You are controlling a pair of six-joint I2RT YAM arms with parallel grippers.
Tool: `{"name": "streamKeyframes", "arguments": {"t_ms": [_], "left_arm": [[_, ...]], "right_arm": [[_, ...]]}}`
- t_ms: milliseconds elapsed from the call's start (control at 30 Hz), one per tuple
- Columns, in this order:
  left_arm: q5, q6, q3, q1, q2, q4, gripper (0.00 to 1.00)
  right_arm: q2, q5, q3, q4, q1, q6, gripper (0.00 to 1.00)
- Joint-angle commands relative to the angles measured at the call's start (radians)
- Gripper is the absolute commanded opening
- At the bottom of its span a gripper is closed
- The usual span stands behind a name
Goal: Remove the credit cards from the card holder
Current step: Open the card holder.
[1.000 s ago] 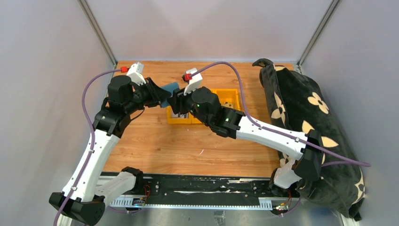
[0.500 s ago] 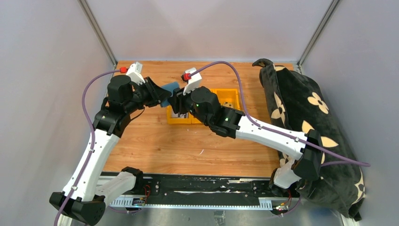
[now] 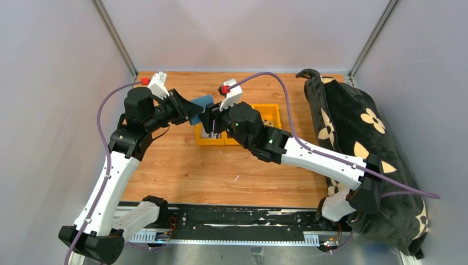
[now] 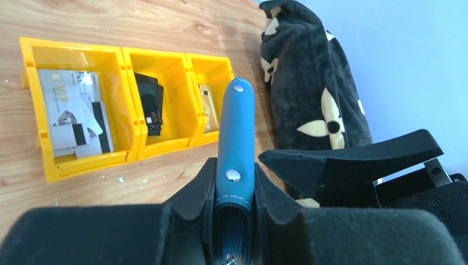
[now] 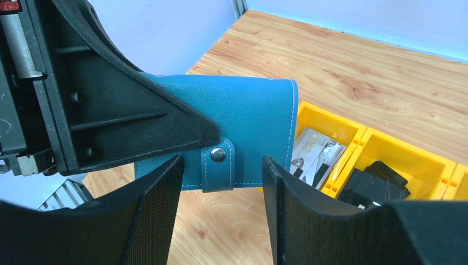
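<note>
Wooden surface [image 3: 221, 171]; teal-blue leather card holder [image 5: 243, 121] held off it, still snapped shut.
Left pincer [image 4: 234, 179] clamped on holder; right pincer [image 5: 221, 185], jaws apart, straddles holder's snap tab [image 5: 217, 157], holder's long axis crosswise.

We see the card holder [image 5: 248, 127] in teal blue, with white stitching along its edge and silver snaps. The bins [image 4: 127, 55] are bright yellow; the pale cards [image 4: 72, 110] in one are white and grey, the black cards [image 4: 150, 105] beside them carry small light print. The bag [image 3: 345, 105] is black with cream flowers. The surface [image 3: 221, 165] shows orange-brown wood grain.
</note>
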Motion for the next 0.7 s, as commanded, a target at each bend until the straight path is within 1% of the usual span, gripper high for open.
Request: {"name": "streamKeyframes", "arguments": {"t_ms": [0, 100, 167, 233, 433, 533, 667], "left_arm": [[0.135, -0.056, 0.046, -0.007, -0.026, 0.109, 0.0], [0.141, -0.056, 0.049, -0.006, -0.032, 0.108, 0.0], [0.141, -0.055, 0.049, -0.007, -0.035, 0.109, 0.0], [0.135, -0.05, 0.059, -0.004, -0.037, 0.107, 0.0], [0.135, -0.054, 0.077, 0.001, -0.035, 0.12, 0.0], [0.138, -0.055, 0.078, 0.001, -0.038, 0.119, 0.0], [0.138, -0.045, 0.093, 0.004, -0.04, 0.106, 0.0]], "right_arm": [[0.004, 0.011, -0.036, -0.012, 0.012, 0.018, 0.59], [0.008, 0.007, -0.028, -0.016, 0.012, 0.022, 0.57], [0.011, 0.0, -0.022, -0.024, 0.012, 0.022, 0.52], [0.008, -0.003, -0.023, -0.036, 0.012, 0.027, 0.51], [-0.009, -0.01, -0.055, -0.024, 0.012, 0.039, 0.4], [-0.002, -0.014, -0.036, -0.042, 0.012, 0.034, 0.39], [-0.015, 0.002, -0.051, -0.05, 0.012, 0.027, 0.41]]}}
